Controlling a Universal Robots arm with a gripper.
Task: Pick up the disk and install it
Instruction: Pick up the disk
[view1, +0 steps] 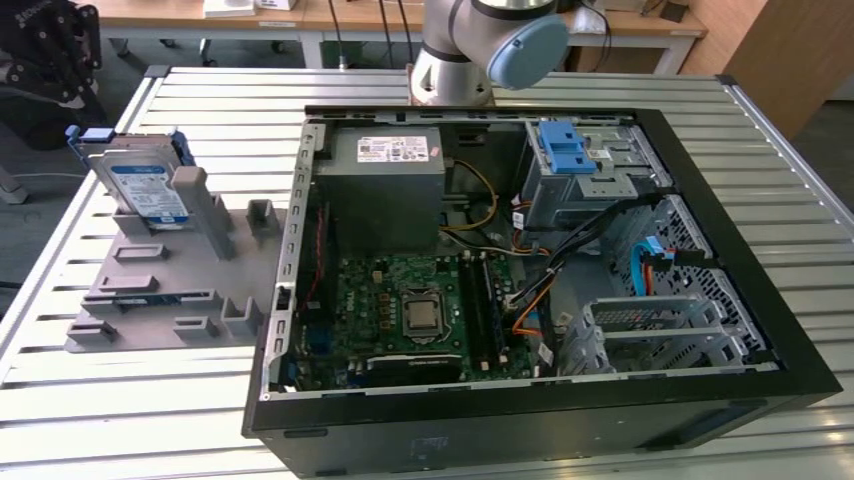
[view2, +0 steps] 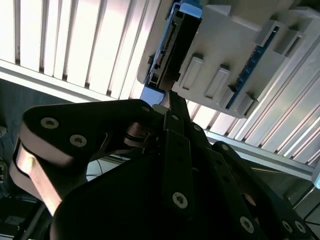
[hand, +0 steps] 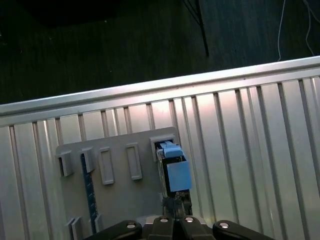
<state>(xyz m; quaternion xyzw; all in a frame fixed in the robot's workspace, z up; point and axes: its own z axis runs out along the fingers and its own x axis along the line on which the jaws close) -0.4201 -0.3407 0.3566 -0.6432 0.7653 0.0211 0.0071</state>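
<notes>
Black gripper (hand: 175, 202) hovers at the blue-railed end of the disk (hand: 173, 165) in both wrist views; whether the claw is open or closed cannot be told. The disk (view1: 140, 185) stands on edge in a grey slotted holder (view1: 174, 290) on the slatted metal table (view1: 134, 420), beside the open computer case (view1: 534, 405).

One disk (view1: 144, 188), one grey fixture (view1: 200, 265), one open computer case (view1: 534, 420), one power-supply box (view1: 387, 195), one robot arm (view1: 467, 50)
</notes>
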